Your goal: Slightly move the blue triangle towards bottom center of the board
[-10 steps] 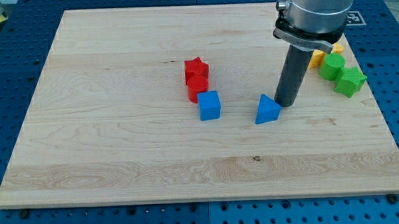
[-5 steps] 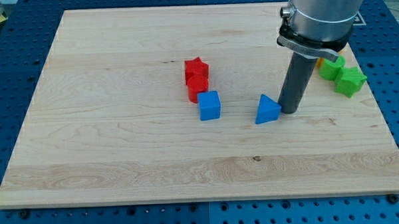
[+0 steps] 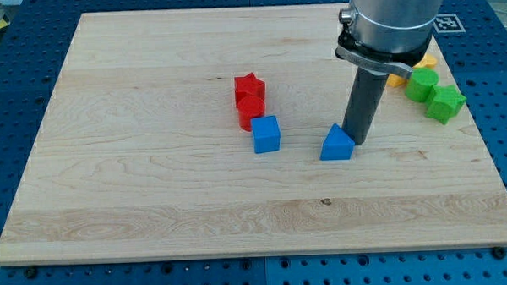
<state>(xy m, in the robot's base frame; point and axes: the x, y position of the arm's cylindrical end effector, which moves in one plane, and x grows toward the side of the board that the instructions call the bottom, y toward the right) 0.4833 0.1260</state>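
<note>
The blue triangle [image 3: 336, 145] sits right of the blue cube [image 3: 266, 134]; the tip [image 3: 356, 142] touches its right side; no gripper shows.

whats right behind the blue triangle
My tip stands right behind the blue triangle, on its upper-right side, apparently touching. The contact point itself is hidden by the block.

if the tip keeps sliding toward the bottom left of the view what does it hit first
My tip would meet the blue triangle block first; it already sits right against that block's right side, apparently touching.
</note>
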